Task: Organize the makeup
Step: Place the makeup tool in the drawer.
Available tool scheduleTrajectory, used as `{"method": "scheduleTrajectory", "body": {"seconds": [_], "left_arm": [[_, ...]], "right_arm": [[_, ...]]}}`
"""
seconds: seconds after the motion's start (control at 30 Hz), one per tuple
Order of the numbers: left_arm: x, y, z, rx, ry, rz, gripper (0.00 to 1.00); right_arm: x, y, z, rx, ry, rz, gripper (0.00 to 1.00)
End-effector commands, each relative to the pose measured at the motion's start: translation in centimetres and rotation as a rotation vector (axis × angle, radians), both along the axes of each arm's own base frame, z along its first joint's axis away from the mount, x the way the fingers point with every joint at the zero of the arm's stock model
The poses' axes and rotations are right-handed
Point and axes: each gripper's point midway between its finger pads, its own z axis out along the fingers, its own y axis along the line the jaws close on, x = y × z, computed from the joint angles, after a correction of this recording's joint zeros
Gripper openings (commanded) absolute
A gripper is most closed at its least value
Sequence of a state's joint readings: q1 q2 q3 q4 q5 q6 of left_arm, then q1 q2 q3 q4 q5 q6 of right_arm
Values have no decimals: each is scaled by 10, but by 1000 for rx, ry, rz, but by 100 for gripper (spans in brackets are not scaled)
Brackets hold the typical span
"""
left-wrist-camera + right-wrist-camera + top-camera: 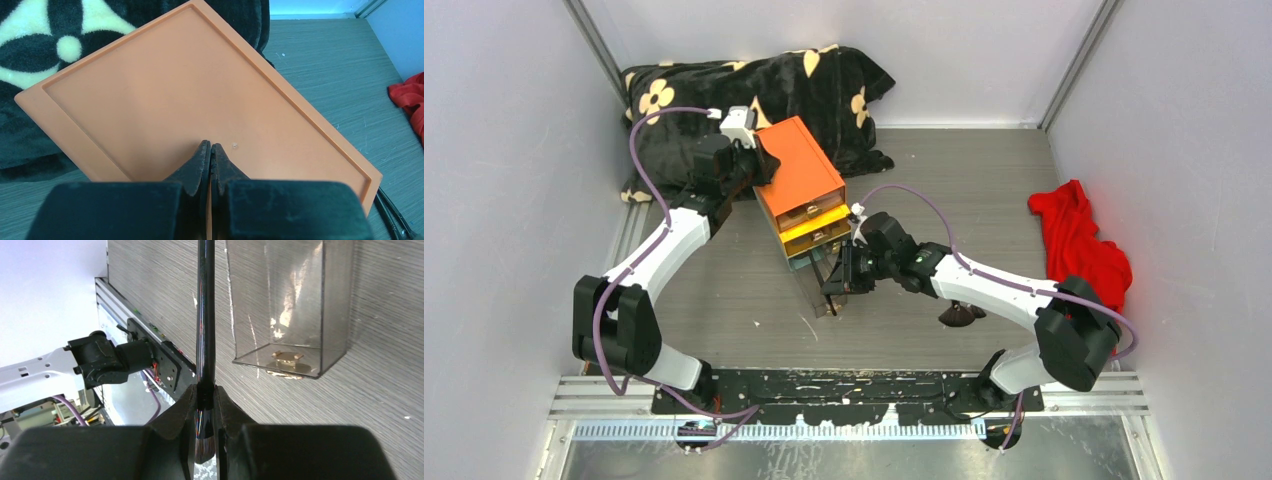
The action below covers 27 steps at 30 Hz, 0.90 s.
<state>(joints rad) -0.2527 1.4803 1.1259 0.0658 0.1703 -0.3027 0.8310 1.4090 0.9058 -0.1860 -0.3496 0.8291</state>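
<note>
The box [799, 172] sits left of the table's [984, 180] middle, its back corner against the blanket [754, 90] in the rear left corner. The left gripper [210, 146] is over the box's top. Before the box a drawer [287, 290] rests on the table (whether fully out of the box is unclear). Above the drawer, the brush [205, 315] runs between the fingers of the right gripper [205, 389]. The cloth [1079, 245] lies far right, well apart.
</note>
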Motion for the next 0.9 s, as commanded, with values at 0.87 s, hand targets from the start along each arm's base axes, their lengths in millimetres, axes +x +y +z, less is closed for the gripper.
{"method": "scheduleTrajectory", "body": {"seconds": [0.87], "left_arm": [[-38,24,-74,115,262,37,1]], "right_arm": [[13,30,-19,5,150,-75,2]]}}
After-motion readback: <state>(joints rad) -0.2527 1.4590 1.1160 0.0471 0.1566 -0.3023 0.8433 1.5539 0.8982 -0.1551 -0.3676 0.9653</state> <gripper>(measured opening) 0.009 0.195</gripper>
